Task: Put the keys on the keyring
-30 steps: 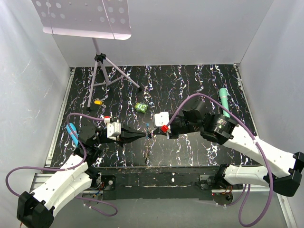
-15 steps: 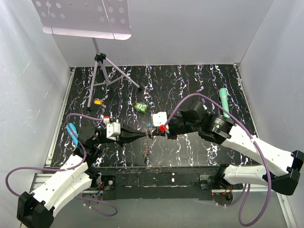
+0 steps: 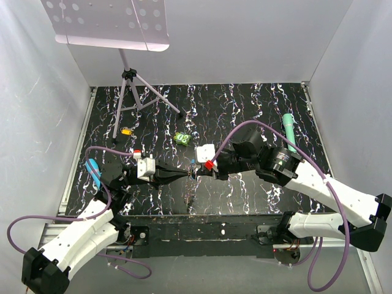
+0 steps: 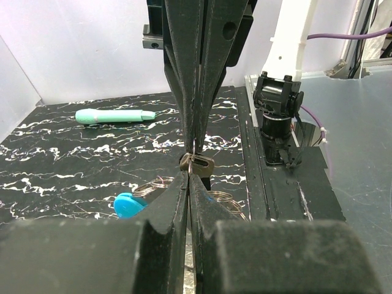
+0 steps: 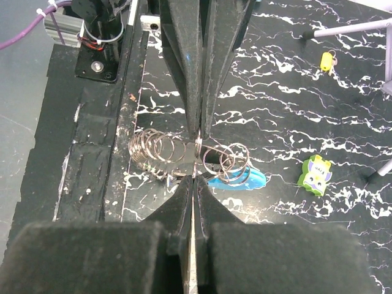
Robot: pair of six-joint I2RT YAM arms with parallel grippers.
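Observation:
Both grippers meet tip to tip above the front middle of the mat. My left gripper (image 3: 189, 176) (image 4: 188, 176) is shut, with a small dark-headed key (image 4: 201, 164) at its tips. My right gripper (image 3: 198, 173) (image 5: 195, 178) is shut on a thin wire ring of the keyring (image 5: 160, 150), seen edge-on. The keyring is a stretched string of coiled wire rings with a bright blue tag (image 5: 242, 179) (image 4: 127, 205), hanging to both sides of the tips. Whether the key is threaded on the ring cannot be told.
A teal marker (image 3: 289, 131) (image 4: 115, 115) lies at the back right. Behind the grippers sits a green lumpy object (image 3: 182, 139) (image 5: 315, 173), with an orange-yellow piece (image 3: 127, 130) (image 5: 326, 60) further left. A tripod stand (image 3: 130, 92) stands at the back left. A light-blue object (image 3: 94, 172) lies by the left arm.
The right gripper has barely moved, and its tips still meet the left gripper's tips. The left arm has barely moved, and both grippers stay shut.

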